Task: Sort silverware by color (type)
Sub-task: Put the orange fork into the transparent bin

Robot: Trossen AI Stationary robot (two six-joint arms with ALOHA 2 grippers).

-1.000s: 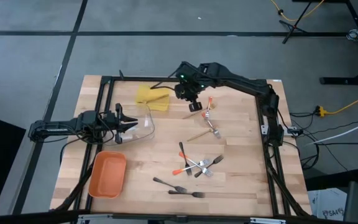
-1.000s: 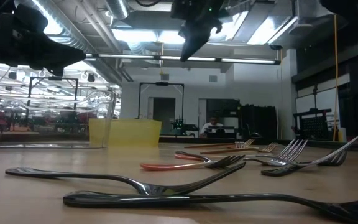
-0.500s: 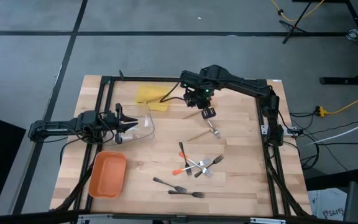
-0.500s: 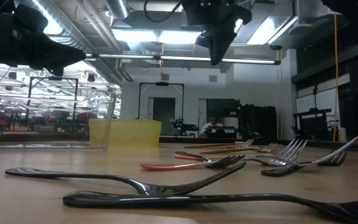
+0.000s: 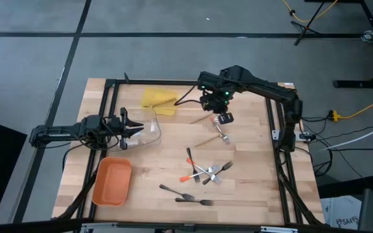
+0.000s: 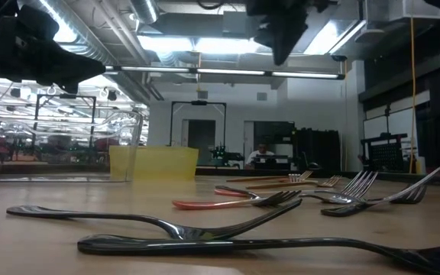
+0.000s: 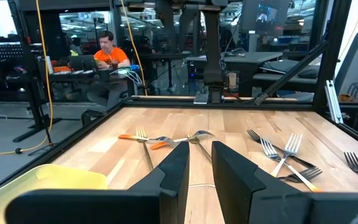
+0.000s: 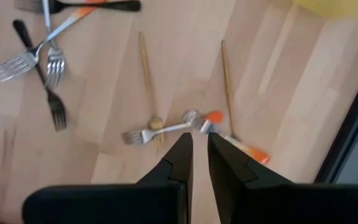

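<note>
Right gripper (image 5: 225, 118) fingers nearly closed, empty, above silverware (image 5: 220, 129); left gripper (image 5: 135, 129) fingers slightly parted, empty.

Two dark, near-black six-joint arms, matte housings, chunky rounded joint blocks joined by slimmer links.

Left arm (image 5: 63, 133): black cable loops along the links near the base and wrist.

Right arm (image 5: 258, 84): small green indicator lights glow on the wrist block; a thin black cable trails off the wrist housing.

Left arm's fingers (image 7: 174, 171): two flat black wedges, broad at the root, tapering to blunt tips, smooth faces, mounted on a wide black crossbar.

Right arm's fingers (image 8: 180, 160): same pattern, two black tapered wedges with faint pale edge highlights, seated on a black bar.
</note>
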